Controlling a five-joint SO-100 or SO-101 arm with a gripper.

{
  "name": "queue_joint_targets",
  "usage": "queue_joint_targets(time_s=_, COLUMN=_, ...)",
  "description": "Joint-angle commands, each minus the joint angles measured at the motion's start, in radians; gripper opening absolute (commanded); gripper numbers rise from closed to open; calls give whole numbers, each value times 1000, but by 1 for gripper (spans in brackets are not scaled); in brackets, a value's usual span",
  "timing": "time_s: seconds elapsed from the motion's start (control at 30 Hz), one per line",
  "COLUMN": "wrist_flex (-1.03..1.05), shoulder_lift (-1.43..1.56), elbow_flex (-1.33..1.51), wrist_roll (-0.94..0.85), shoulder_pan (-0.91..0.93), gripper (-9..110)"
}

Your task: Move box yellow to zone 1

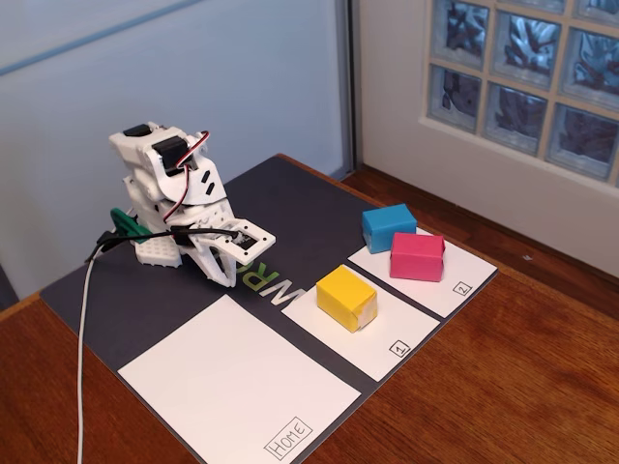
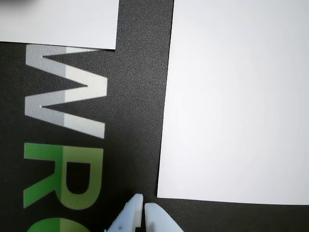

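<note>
The yellow box (image 1: 345, 297) sits on the white zone 1 panel (image 1: 379, 350), near its far end; the boxed "1" is at the panel's near corner. My gripper (image 1: 228, 275) is folded low over the dark mat, well left of the box, with its tips pointing down beside the "WR" lettering. In the wrist view the gripper (image 2: 143, 207) shows two white fingertips almost touching, with nothing between them. A corner of the zone 1 panel (image 2: 58, 24) shows at the top left of the wrist view. The box is out of the wrist view.
A blue block (image 1: 389, 227) and a pink block (image 1: 417, 256) stand on the panel marked "2" (image 1: 468, 274). The large "HOME" panel (image 1: 242, 387) lies near the front and fills the right of the wrist view (image 2: 236, 96). The dark mat (image 1: 290, 203) lies on a wooden table.
</note>
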Motion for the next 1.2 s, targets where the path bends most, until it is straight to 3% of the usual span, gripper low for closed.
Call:
queue_joint_targets(time_s=0.0, wrist_flex=66, shoulder_lift=52, elbow_flex=-2, wrist_roll=-35, shoulder_pan=-2, gripper=0)
queue_joint_targets(time_s=1.17, wrist_flex=95, shoulder_lift=52, elbow_flex=-2, wrist_roll=31, shoulder_pan=-63, gripper=0)
